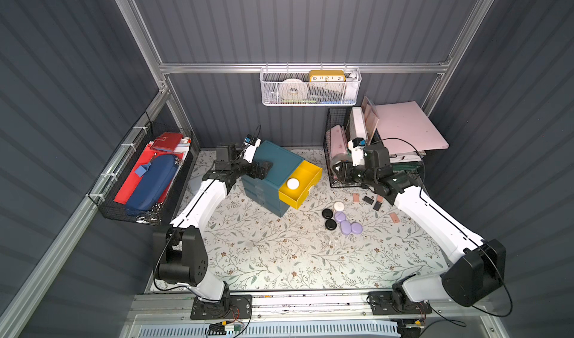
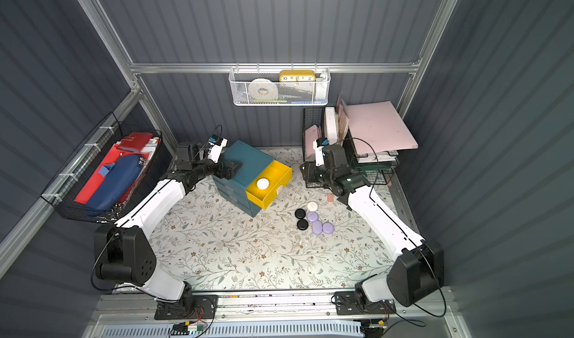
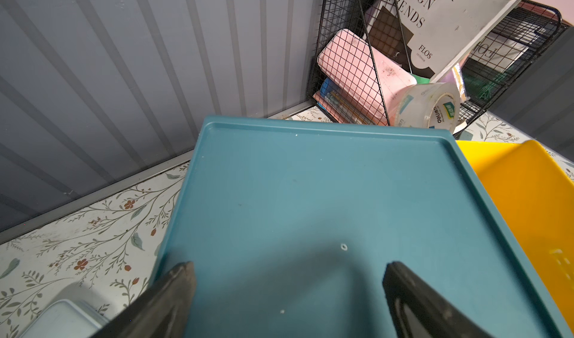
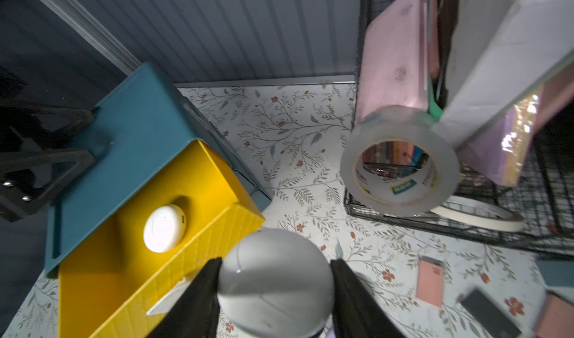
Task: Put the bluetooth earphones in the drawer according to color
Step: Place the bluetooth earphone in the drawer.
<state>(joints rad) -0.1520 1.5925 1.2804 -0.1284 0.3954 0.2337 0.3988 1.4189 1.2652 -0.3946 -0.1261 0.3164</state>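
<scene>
Right end effector [image 4: 275, 268] grips a white earphone case [image 4: 275, 293] near the open yellow drawer [image 1: 309, 172], where a second white case [image 1: 293, 183] lies. Left end effector [image 3: 289, 268], jaws wide, sits over the teal cabinet [image 3: 310, 196]. Mid white-sorting; next the held case probably needs lifting over the drawer and releasing.

Plastic drawer [image 1: 306, 173] with textured front, glossy earphone case [image 4: 275, 285]
</scene>
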